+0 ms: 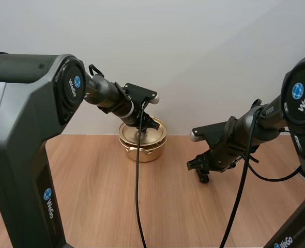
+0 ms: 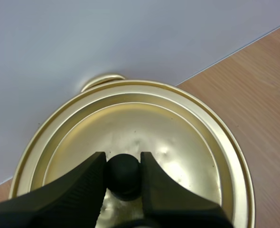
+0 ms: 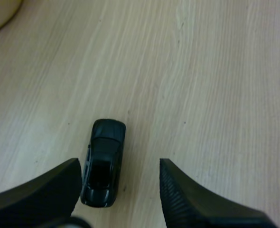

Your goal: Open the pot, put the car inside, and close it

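Clamping onto the black knob (image 2: 124, 176), the left pincer (image 2: 122, 161) held it with a finger pressed against either side, and the gold lid (image 2: 182, 128) was raised just off the pot (image 1: 142, 150). So the opening looked gripped but only just lifted! The pot stood at the middle of the high view, tight against the back edge of the counter (image 1: 90, 196) under the white wall (image 1: 204, 51). By my reading, the free room for that lid was upward and toward the near side, not back. Over at the right of that view the right pincer (image 3: 118, 164) hung low, fingers spread wide and empty. The little black car (image 3: 103, 161) lay on the wood between them, closer to one finger than the other. The car was ungrasped with nothing in the pot, so loading and closing were all left. Bare wood stretched between car and pot, a clean lane across.
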`<state>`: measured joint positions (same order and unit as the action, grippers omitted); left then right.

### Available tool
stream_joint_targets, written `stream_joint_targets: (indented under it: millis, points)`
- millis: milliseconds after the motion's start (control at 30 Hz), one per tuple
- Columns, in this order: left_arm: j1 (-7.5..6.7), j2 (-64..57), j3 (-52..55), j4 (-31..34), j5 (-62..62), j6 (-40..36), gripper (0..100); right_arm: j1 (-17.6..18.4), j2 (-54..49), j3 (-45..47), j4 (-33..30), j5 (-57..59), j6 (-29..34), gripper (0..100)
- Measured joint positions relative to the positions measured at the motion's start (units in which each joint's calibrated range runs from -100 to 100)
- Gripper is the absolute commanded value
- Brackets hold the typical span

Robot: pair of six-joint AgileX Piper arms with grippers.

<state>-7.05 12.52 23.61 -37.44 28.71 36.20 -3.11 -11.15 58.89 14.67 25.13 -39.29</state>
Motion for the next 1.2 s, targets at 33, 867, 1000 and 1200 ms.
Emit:
stream_joint_targets:
  millis: [33, 867, 1000, 1200]
  points:
    - [0.07, -0.71, 0.0, 0.0, 0.0, 0.0, 0, 0.0, 0.91, 0.0, 0.1, 0.0, 0.0, 82]
    - [0.6, -24.13, -3.58, 0.0, 10.69, -1.56, 0, 1.01, 8.13, -4.79, 2.13, 2.38, -0.57, 0]
    - [1.54, -27.13, -3.72, 0.0, 10.69, -2.83, 0, 1.09, 5.91, -6.6, 2.13, 4.47, -0.57, 0]
    - [4.93, -34.88, -6.33, -4.88, 11.96, -4.35, 0, 2.4, -0.5, -16.21, 4.87, 7.47, -2.52, 0]
